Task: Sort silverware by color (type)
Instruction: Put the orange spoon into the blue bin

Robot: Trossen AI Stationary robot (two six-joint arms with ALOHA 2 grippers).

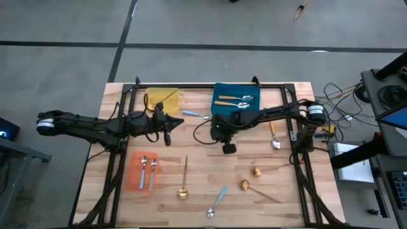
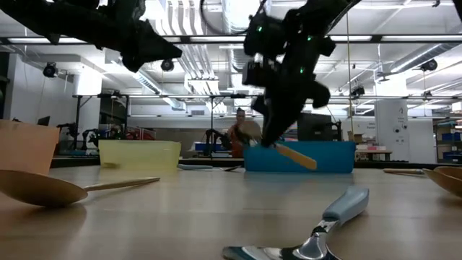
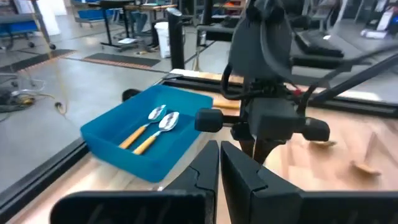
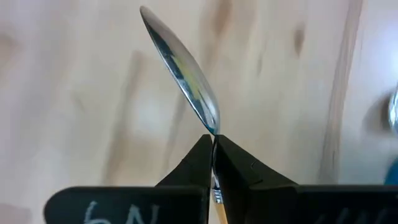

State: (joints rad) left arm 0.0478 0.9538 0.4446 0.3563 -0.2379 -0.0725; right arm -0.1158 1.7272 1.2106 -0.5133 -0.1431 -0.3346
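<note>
Left arm reaches in from the left edge, left gripper (image 1: 168, 138) hanging above bare wood just below the yellow tray (image 1: 170, 96); fingers pressed together, nothing between them.

Orange tray (image 1: 134, 172) at lower left holds two blue-handled spoons (image 1: 147, 172); a gold spoon (image 1: 184, 181) lies on the table to its right; another blue-handled spoon (image 1: 217, 201) near the front edge.

Centre: right gripper (image 4: 214, 144) sits low over the wood just in front of the blue tray (image 1: 219, 112); fingers clamped tight on the neck of an orange-handled spoon (image 4: 183, 71), silver bowl jutting out ahead of the tips, orange handle trailing behind, seen slanting down in the low view. Two more orange-handled spoons (image 1: 234, 101) already lie in the blue tray.

Right side: two gold spoons (image 1: 255, 179) and one more spoon (image 1: 274, 137) by the frame rail, all loose on the table.

Risks, as judged: grip is on a thin neck near the bowl, so the long handle may swing or pivot in the pinch during a lift; a slip would drop it short of the tray; the two grippers hang near each other, so a wide swing could bring contact.
</note>
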